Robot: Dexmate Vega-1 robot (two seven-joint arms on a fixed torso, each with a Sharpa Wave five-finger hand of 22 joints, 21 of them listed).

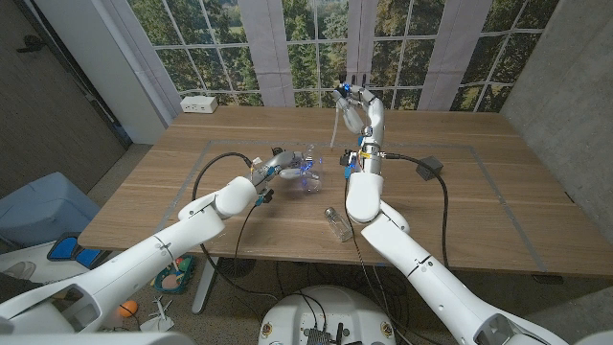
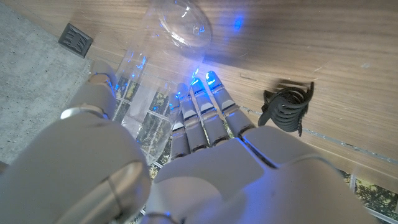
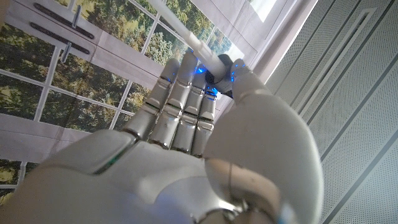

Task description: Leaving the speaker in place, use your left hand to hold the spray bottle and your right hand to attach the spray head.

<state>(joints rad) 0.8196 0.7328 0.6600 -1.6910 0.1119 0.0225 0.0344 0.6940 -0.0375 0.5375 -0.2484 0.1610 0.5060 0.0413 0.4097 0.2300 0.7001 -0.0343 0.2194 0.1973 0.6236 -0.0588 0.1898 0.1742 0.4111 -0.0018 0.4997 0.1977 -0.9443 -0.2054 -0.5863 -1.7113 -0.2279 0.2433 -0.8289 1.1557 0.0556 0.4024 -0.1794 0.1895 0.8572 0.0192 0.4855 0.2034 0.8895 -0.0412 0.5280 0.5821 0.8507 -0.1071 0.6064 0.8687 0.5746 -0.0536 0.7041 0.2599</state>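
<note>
Clear spray bottle grasped by left robot hand on table; raised right robot hand pinches spray head.

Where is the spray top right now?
In the head view the spray head is up in the air in the right hand, above the far middle of the table, right of the bottle that the left hand holds.

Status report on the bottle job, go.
Left hand holds the clear spray bottle on the table. Right hand raised, fingers pinching the spray head. Not yet attached. Small glass jar nearby, not blocking.
</note>
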